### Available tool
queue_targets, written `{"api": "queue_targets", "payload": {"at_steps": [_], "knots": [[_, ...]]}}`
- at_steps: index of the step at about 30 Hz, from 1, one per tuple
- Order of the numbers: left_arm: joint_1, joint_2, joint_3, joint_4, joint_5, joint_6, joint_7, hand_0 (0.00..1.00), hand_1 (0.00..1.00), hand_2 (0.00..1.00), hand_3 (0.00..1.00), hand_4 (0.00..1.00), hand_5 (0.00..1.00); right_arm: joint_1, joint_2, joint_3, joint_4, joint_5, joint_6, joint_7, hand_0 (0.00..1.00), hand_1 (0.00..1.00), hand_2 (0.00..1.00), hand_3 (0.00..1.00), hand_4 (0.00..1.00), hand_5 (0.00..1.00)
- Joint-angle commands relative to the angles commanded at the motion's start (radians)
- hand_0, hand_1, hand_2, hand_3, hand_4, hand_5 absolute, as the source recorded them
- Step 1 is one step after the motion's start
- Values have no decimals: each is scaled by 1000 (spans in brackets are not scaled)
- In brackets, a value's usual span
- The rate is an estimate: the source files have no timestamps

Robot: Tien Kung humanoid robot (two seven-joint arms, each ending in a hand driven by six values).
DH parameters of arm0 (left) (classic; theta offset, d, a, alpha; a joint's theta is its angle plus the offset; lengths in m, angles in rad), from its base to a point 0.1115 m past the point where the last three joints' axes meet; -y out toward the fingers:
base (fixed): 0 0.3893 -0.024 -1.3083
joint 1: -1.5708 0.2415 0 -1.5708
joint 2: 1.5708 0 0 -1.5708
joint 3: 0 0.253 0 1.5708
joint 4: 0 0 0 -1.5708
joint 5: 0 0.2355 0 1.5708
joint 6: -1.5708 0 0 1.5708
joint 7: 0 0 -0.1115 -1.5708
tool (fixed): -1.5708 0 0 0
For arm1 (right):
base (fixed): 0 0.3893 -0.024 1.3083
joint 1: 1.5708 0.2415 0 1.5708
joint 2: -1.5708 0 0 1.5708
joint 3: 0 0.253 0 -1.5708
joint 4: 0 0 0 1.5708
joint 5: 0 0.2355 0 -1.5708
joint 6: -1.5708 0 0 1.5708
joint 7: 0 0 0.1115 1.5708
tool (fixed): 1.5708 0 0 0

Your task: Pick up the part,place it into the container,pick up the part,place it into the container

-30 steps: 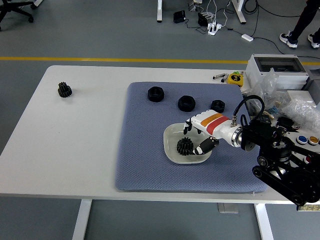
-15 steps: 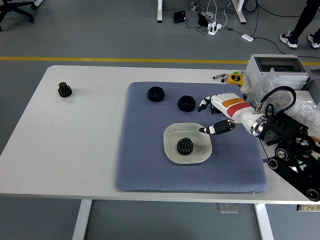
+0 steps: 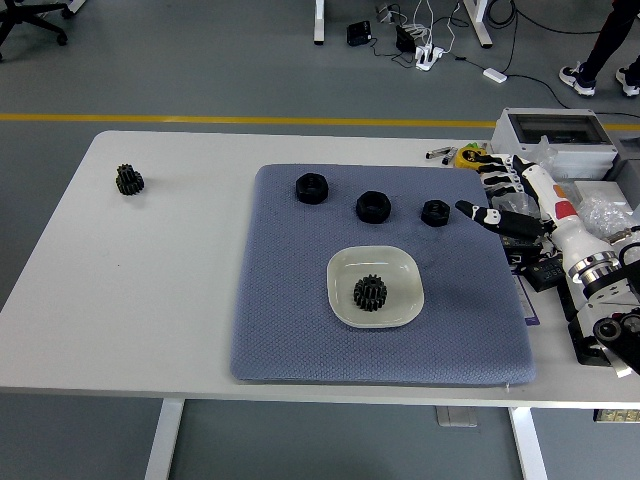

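Black toothed gear [image 3: 370, 292] sits inside the shallow white dish [image 3: 341, 266], roughly at its centre, resting free with nothing touching it. Change vs. a sec ago: the right hand [image 3: 507, 192], white-shelled w/ black finger segments, was low over the dish next to the gear; now it has pulled back to the right edge of the blue-grey textured mat [image 3: 290, 310], well apart from the dish. Fingers are spread and loose, holding nothing. Gear hasn't shifted between frames, so the release looks clean.

Meaning for the task: first pick-and-place reads as done. Second round not yet begun.

Candidates left: three black hex nuts along the mat's far edge — left nut [image 3: 311, 187], middle nut [image 3: 373, 206], small nut [image 3: 435, 211] — the small one is nearest the hand. Another small black gear [image 3: 128, 179] lies near the far-left corner of the white desk [image 3: 150, 300], off the mat, a long reach for the right arm.

Left arm not visible. Clutter (grey box [image 3: 545, 130], plastic bags) crowds the desk's right edge by the forearm — snag risk, imo.
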Motion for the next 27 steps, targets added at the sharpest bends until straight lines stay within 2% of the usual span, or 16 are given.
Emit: {"api": "queue_targets", "payload": {"at_steps": [3,4,9,10,15,16,17,21,22,27], "knots": [[0,-2,-2,0,2,0,0,654,674,627,556,597,498,-69,22,76,-2,124,26,18,629,677,749,727,979,565],[0,-2,-1,0,2,-1,0,654,672,627,556,597,499,-89,28,99,-2,169,34,21,755,732,767,780,998,764],[-2,-4,1,0,3,-1,-1,654,672,627,556,597,499,-188,85,211,-10,369,69,54,755,732,767,780,998,764],[-3,-4,3,0,2,-1,-2,654,673,626,556,597,499,-203,100,232,-12,384,72,60,808,753,775,794,998,835],[-7,-4,10,-1,-7,-1,-5,654,673,626,556,597,499,-267,167,307,-12,337,105,84,808,753,775,794,998,835],[-8,-4,12,0,-11,0,-7,654,673,627,556,597,498,-285,186,324,-10,320,119,91,852,775,790,810,998,864],[-9,-4,14,0,-14,0,-8,654,673,627,556,597,498,-295,196,332,-9,309,128,95,852,775,790,810,998,864],[-11,-4,16,0,-19,2,-9,654,673,627,556,597,498,-318,220,349,-8,268,154,109,852,775,790,810,998,864],[-12,-4,17,0,-19,2,-9,654,673,627,556,597,498,-321,223,351,-8,261,158,111,898,822,825,850,998,918],[-13,-3,17,1,-21,3,-10,654,673,627,556,597,498,-326,240,361,-15,225,168,119,898,822,825,850,998,918]]}}
